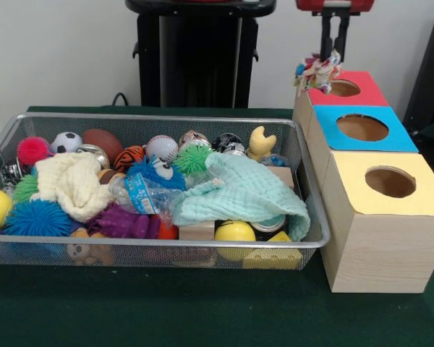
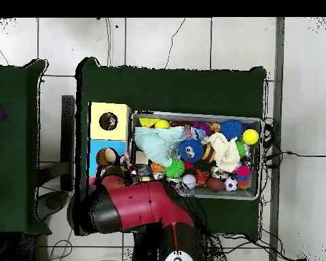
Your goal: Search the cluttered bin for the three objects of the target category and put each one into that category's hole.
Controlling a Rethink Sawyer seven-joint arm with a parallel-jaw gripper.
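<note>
A dark green cloth [image 1: 202, 318] covered the table, which stood on a pale tiled floor [image 2: 193, 41] before a white wall [image 1: 58, 50]. The wire bin [image 1: 159, 249] of toys sat on it, with the wooden box [image 1: 380, 246] just beside it. Over the box's blue-topped part, the gripper [image 1: 334, 56] was clenched on a multicoloured rope toy [image 1: 318, 72] hanging between the hole and the bin.
</note>
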